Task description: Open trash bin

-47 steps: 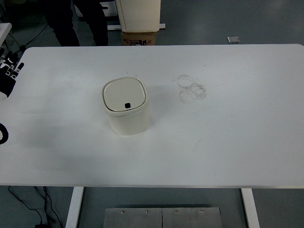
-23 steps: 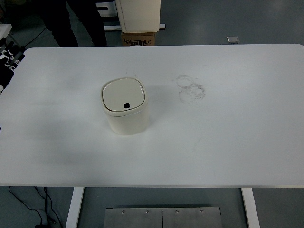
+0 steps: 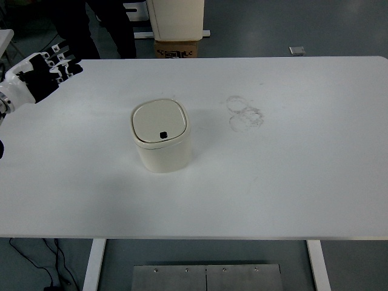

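A small cream trash bin (image 3: 161,142) stands left of the table's middle, upright, with its square lid (image 3: 159,122) closed; a small black button sits at the lid's near edge. My left hand (image 3: 43,73) is over the table's far left corner, well left of and beyond the bin, fingers spread and holding nothing. The right arm is out of view.
The white table (image 3: 273,182) has faint ring marks (image 3: 245,114) right of the bin. Beyond the far edge stand a person's dark legs (image 3: 100,27), a cardboard box (image 3: 177,48) and a cream cabinet (image 3: 177,18).
My left hand has risen from the left edge and moved right and forward over the table's far left corner. The bin has not moved.
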{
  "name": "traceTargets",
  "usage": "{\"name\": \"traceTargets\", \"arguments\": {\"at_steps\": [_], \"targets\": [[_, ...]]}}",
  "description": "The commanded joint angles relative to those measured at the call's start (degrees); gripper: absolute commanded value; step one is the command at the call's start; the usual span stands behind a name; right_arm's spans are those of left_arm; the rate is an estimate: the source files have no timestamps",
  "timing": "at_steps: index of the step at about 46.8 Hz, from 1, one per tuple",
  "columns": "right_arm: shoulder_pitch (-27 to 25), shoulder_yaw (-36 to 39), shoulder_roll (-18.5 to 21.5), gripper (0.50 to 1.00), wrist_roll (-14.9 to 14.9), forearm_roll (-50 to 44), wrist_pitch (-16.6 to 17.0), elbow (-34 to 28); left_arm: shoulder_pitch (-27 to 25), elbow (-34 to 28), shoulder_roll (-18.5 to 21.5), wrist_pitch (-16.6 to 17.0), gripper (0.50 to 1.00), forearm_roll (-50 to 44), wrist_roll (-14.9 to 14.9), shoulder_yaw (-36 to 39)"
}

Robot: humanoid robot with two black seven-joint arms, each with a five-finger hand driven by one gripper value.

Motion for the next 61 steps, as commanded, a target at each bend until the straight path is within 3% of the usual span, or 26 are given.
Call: {"name": "traceTargets", "arguments": {"at_steps": [1,12,22,30,35,47,53,61], "targets": [[0.01,0.01,0.00,0.991,0.02,0.00,0.00,0.00,-3.72,-2.15,0.73,-0.15,1.000,0.99,0.01,4.32],[0.01,0.01,0.00,0.991,0.02,0.00,0.00,0.00,-13.83,-6.72,1.96,-0.86,1.000,11.61,0.62,9.26],[0.01,0.01,0.00,0.991,0.02,0.00,0.00,0.00,-17.97,-9.10,1.08,-1.29,1.000,20.50,0.97,9.26],[0.01,0.01,0.00,0.991,0.02,0.00,0.00,0.00,-19.55,-9.36,-0.24,-2.35,1.000,24.46,7.21,9.26],[0.01,0.01,0.00,0.991,0.02,0.00,0.00,0.00,-21.30,-11.11,-0.06,-2.53,1.000,24.55,9.24,9.87],[0.01,0.01,0.00,0.991,0.02,0.00,0.00,0.00,-31.23,-19.20,-0.15,-3.93,1.000,24.46,9.24,24.28],[0.01,0.01,0.00,0.991,0.02,0.00,0.00,0.00,-34.22,-19.64,-0.94,-7.64,1.000,24.55,9.32,27.27],[0.01,0.01,0.00,0.991,0.02,0.00,0.00,0.00,-38.35,-19.64,-2.52,-7.64,1.000,26.13,9.32,29.03]]}}
